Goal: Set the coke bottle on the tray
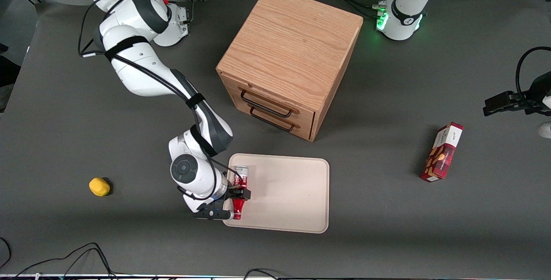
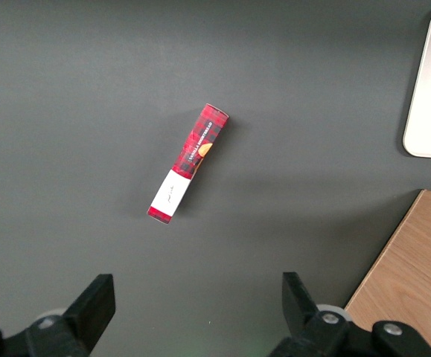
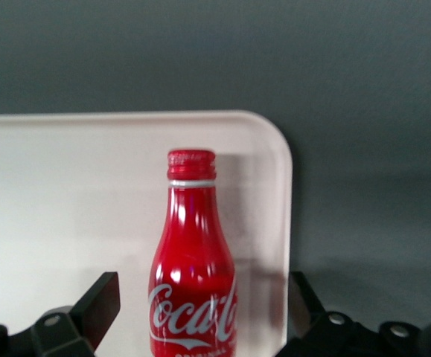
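The slim red coke bottle (image 3: 193, 271) with white script lies on the pale beige tray (image 1: 292, 194) near its working-arm edge, between the gripper's (image 1: 234, 200) spread, non-touching jaws — placement looks done — so retreat comes next.

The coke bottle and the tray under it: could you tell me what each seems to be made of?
The coke bottle, between the open gripper fingers, looks like glossy painted metal: bright highlights and a silvery ring under the cap. It could be plastic. The tray looks like matte cream plastic or moulded fibre, with no glare and soft rounded corners.
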Controlling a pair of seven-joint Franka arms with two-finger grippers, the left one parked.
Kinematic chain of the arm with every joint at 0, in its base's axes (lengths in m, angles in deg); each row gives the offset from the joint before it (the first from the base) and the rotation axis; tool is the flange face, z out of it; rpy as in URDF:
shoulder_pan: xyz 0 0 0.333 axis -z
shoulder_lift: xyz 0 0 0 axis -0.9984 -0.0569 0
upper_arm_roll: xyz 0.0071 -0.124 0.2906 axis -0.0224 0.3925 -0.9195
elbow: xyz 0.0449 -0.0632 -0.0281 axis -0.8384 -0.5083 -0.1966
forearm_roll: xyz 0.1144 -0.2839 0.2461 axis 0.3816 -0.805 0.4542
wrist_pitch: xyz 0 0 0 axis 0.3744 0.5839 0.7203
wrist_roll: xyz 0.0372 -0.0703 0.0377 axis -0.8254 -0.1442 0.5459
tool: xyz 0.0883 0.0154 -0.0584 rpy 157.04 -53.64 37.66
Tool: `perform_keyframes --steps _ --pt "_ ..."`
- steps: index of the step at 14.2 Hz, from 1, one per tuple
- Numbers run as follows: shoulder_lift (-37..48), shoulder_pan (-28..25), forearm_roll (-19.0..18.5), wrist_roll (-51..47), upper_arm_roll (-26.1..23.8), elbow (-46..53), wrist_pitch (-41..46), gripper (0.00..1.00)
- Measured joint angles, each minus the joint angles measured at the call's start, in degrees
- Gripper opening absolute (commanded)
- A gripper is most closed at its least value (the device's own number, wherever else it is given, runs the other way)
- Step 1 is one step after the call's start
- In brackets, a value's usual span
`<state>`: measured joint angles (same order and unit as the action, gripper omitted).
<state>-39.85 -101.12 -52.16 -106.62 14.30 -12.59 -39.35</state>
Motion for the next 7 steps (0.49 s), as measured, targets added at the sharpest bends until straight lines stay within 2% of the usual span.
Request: perform_keyframes --steps 3,7 --pt "5.94 3.23 0.0 0.0 0.12 -2.45 3.34 1.0" --pt "19.38 10.17 0.0 3.11 -0.11 -11.21 10.19 1.0"
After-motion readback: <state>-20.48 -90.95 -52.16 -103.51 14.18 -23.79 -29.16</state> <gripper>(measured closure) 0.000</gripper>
